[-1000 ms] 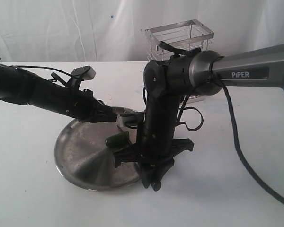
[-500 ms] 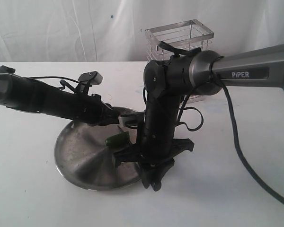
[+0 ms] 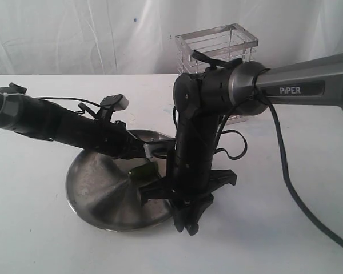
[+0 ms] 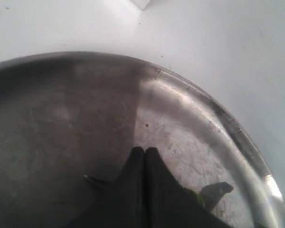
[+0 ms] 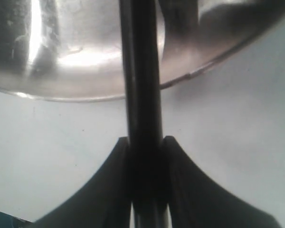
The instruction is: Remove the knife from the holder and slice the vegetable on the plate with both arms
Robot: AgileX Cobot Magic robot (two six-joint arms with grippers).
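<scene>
Knife (image 5: pixel 142 95) clamped in right gripper (image 5: pixel 145 147), over plate (image 5: pixel 76 61).

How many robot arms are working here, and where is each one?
2. The left arm reaches in low over the plate; the right arm bends down at the plate's edge, its gripper clamping the knife.
</scene>
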